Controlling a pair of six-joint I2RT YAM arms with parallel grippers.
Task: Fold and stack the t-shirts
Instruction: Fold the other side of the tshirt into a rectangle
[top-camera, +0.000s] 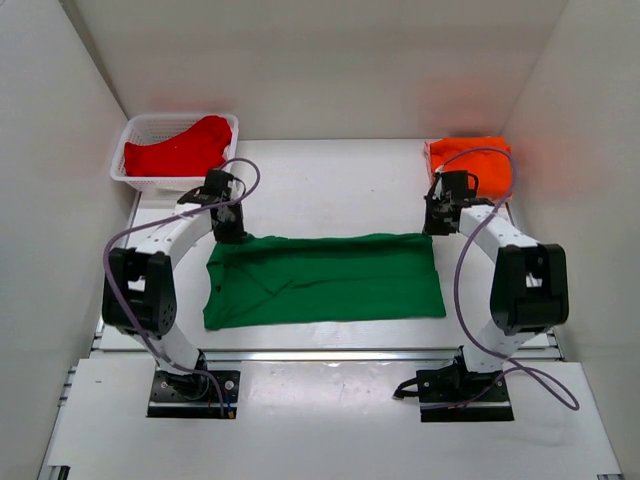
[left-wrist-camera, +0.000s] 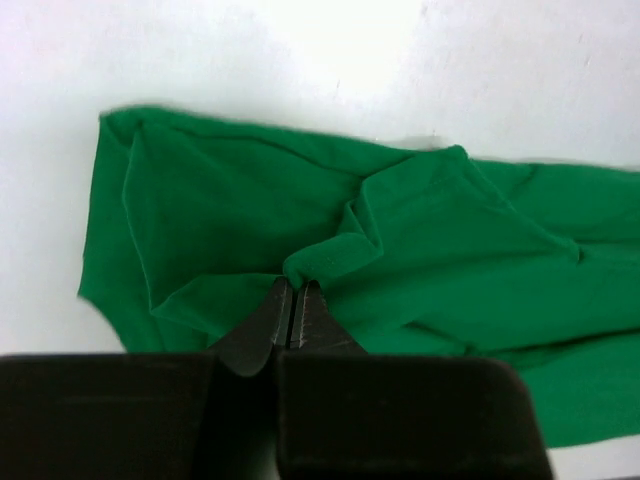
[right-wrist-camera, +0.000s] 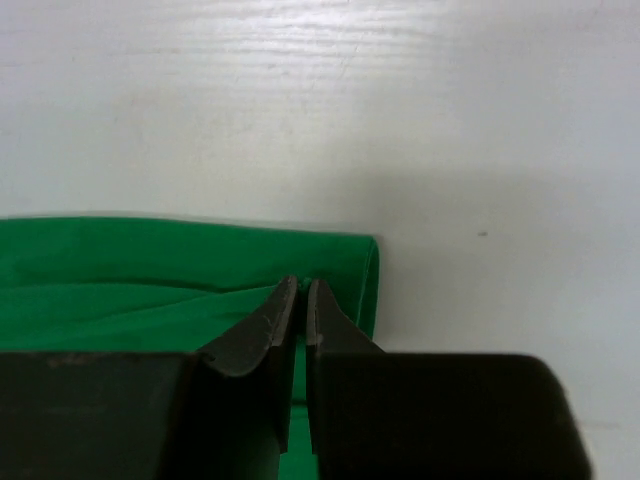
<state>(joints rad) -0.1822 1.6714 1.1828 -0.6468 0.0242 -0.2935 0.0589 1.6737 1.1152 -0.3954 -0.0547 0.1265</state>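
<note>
I count three: one green t-shirt, one orange t-shirt, one red t-shirt in the single basket. My left tool and right tool each pinch the green one.

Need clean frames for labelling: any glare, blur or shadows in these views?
Top view: even light, sharp; orange shirt tints the wall. Left wrist: table blown out white, left tool dark. Right wrist: soft shadow beside the green shirt.

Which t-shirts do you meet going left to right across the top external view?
red t-shirt, lying in the white basket → green t-shirt, spread flat between the arms → orange t-shirt, at the far right of the table.
</note>
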